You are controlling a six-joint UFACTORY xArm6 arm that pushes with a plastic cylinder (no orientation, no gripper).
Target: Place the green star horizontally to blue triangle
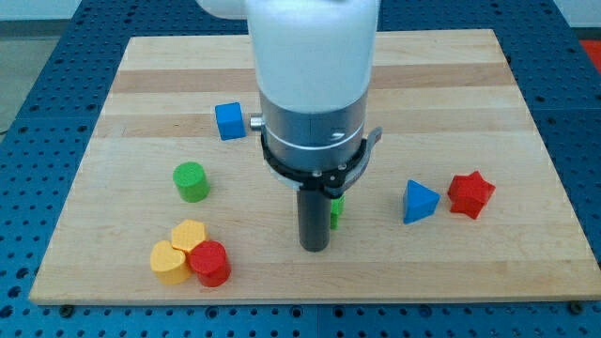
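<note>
My tip (315,246), a bare rod with no pincer, sits just left of the green star (336,210), to shove it right toward the blue triangle (419,201)

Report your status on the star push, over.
My tip beside green star, star mostly hidden behind rod. Blue triangle at view's right, red star beyond it. Path between clear.

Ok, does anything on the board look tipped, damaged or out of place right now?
Nothing stands out. The green star is mostly hidden behind my tip, level with the blue triangle to the view's right. The red star sits just beyond the triangle. All blocks rest flat on the board.
</note>
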